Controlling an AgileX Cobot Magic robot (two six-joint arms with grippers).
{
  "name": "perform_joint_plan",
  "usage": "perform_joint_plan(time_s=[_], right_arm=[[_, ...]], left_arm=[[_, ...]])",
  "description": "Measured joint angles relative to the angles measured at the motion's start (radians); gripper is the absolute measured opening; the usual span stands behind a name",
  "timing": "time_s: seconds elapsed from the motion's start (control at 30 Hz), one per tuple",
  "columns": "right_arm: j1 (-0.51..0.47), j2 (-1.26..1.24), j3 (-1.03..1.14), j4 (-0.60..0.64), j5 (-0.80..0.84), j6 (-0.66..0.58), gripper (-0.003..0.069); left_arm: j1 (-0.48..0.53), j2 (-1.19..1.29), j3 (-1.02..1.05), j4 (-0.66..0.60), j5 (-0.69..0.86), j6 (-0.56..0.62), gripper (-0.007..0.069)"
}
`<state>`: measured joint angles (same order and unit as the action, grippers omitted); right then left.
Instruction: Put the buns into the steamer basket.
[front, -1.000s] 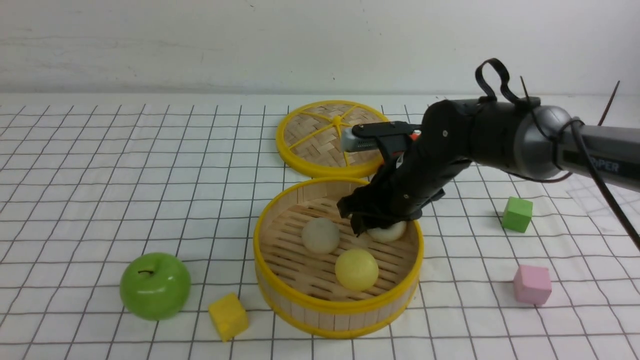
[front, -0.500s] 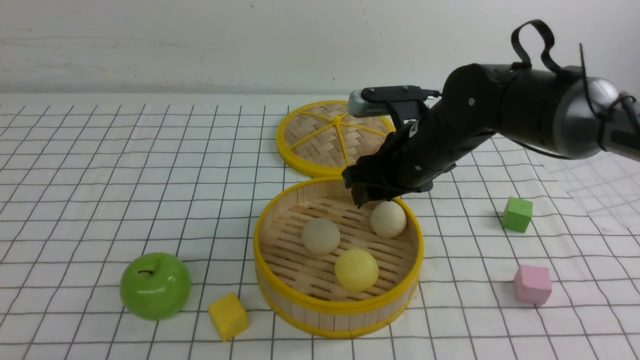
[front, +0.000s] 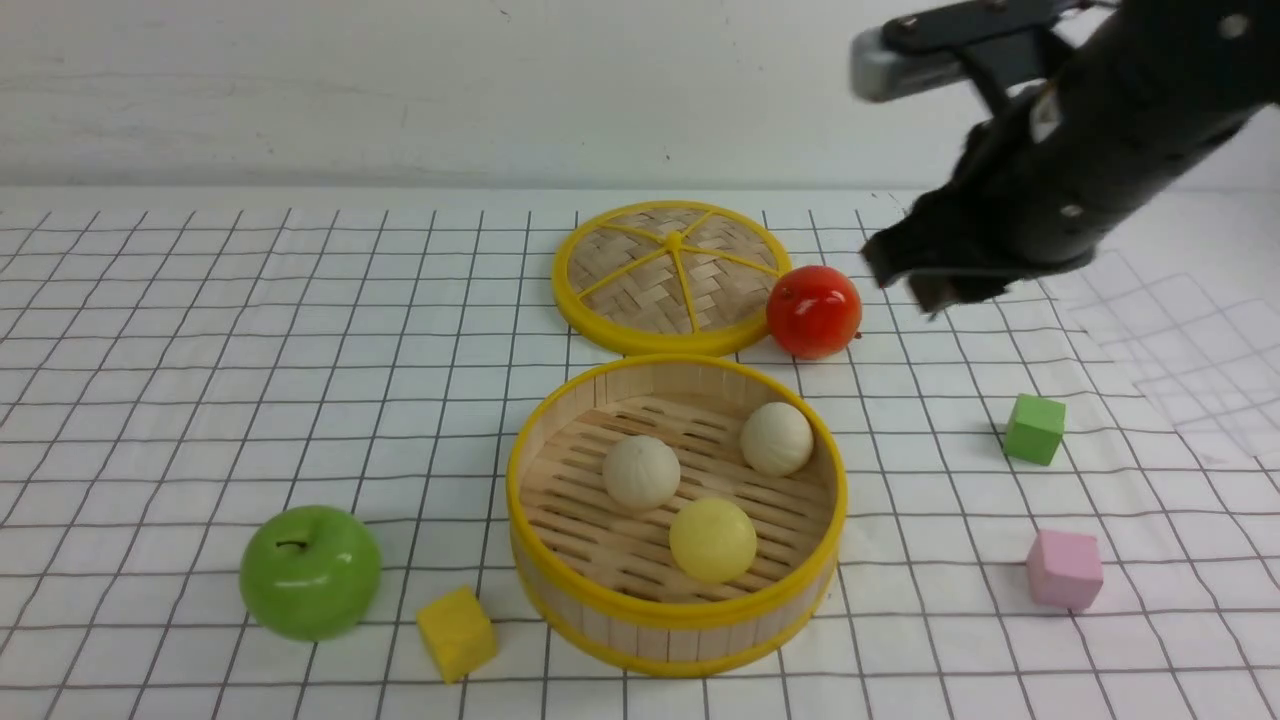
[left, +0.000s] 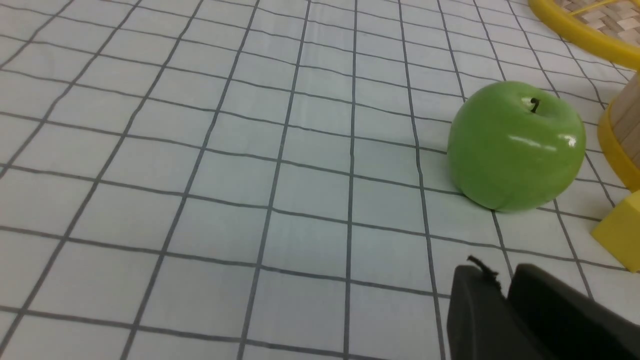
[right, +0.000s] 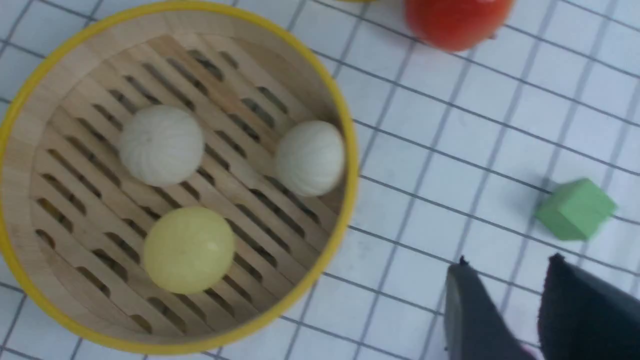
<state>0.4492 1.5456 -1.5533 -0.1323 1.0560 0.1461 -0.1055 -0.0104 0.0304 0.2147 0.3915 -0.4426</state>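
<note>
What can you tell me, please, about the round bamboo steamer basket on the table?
The round bamboo steamer basket stands upright and uncovered on the checked cloth, with yellow rims, an upright slat wall and a slatted floor. Two cream-white buns and one pale yellow bun lie inside, apart from each other. No fingers touch it.

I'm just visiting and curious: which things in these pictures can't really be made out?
- Right claw, right wrist view: only the tips show; the bottom edge cuts off the rest.
- Left claw, left wrist view: mostly cut by the frame, gap unclear.
- Red apple, right wrist view: cropped by the top edge.
- Yellow cube, left wrist view: cut by the side edge.
</note>
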Motion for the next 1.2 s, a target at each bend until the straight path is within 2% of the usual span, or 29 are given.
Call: perform_joint_plan(time_s=[0.13,0.17,0.33,0.53,0.67,0.87,1.2], right_arm=[[0.0,-0.137,0.08,-0.048,0.032,0.082,-0.0005],[0.0,-0.176,0.124,-0.054,0.026,0.104,-0.0018],[0.0,-0.348,0.343,-0.081,-0.103,0.211,-0.002],[0.0,-0.56,0.682,-0.224,-0.426,0.354,-0.002],[0.0,-0.649,0.845,-0.307,-0.54,0.449,-0.0019],[0.0,-0.751,1.0,-0.326,-0.562,0.544,-0.0017],[0.0,-0.767,1.079,-0.326,-0.495,0.552,-0.001]], left_arm=[[0.0,0.0,0.0,0.0,0.0,0.0,0.0092],[0.0,0.0,0.0,0.0,0.0,0.0,0.0092],[0.0,0.0,0.0,0.0,0.0,0.0,0.0092],[0.0,0.0,0.0,0.0,0.0,0.0,0.0097],[0.0,0.0,0.0,0.0,0.0,0.0,0.0099],[0.0,0.0,0.0,0.0,0.0,0.0,0.0099],[0.0,0.0,0.0,0.0,0.0,0.0,0.0099]])
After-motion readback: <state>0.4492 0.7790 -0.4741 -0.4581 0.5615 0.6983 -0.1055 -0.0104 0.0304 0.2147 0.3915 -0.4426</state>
